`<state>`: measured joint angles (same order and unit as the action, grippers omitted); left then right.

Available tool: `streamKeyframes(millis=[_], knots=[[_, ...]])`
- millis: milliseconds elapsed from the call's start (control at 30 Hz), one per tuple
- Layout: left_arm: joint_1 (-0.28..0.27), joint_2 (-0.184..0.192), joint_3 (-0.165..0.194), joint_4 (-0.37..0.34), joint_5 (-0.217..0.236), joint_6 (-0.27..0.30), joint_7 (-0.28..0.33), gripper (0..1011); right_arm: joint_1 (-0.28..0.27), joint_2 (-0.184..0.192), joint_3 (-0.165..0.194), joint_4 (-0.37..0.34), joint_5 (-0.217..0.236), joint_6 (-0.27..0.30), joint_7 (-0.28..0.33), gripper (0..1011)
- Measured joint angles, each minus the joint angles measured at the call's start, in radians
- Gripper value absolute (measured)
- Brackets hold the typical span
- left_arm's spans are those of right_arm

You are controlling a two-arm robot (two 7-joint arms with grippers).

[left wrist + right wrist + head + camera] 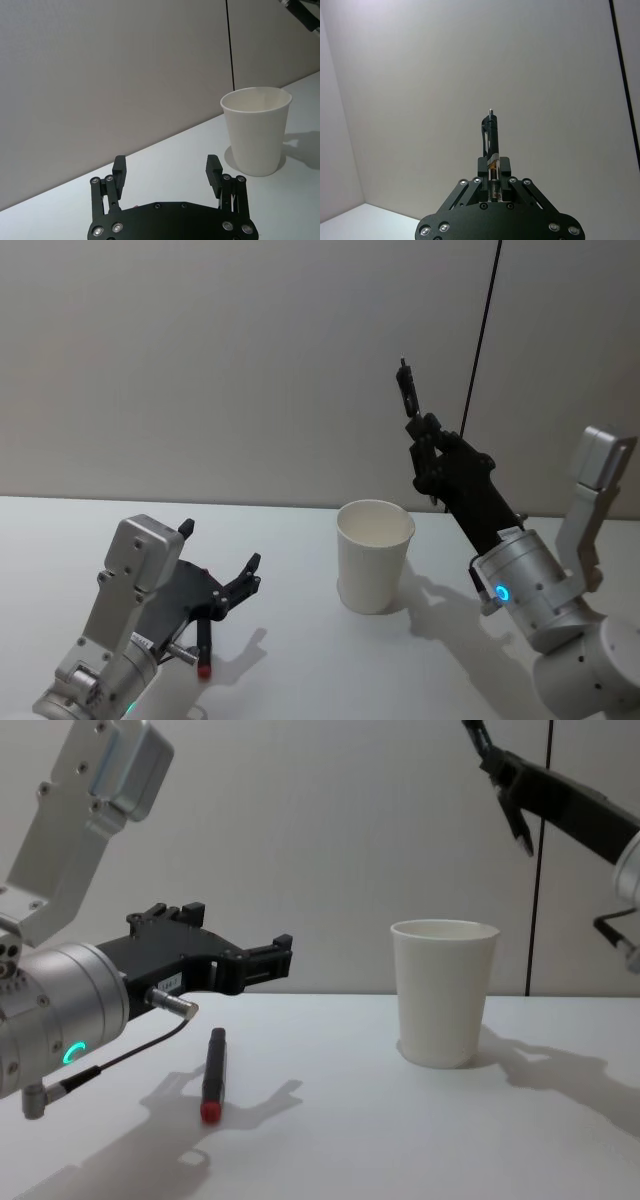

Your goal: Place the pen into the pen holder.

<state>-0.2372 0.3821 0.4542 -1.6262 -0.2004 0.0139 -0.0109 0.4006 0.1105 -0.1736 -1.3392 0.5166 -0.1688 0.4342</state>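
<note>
Evidently the right gripper [425,445] is pinching the pen [407,390] upright, right of centre in the head view and higher than the pen holder [374,555] at centre, probably ready for lowering in. The left gripper [220,548] is idling with fingers spread at lower left, over a red-tipped marker [203,652].
</note>
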Motion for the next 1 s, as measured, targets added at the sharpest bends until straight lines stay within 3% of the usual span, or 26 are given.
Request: streamKeyframes(millis=[367,1000], knots=[[0.0,0.0,0.0,0.0,0.0,0.0,0.0,1003,0.028,-0.018,-0.036,0.08,-0.067,-0.1,-0.024,134],[0.0,0.0,0.0,0.0,0.0,0.0,0.0,1003,0.055,-0.049,-0.062,0.163,-0.165,-0.182,-0.085,134]])
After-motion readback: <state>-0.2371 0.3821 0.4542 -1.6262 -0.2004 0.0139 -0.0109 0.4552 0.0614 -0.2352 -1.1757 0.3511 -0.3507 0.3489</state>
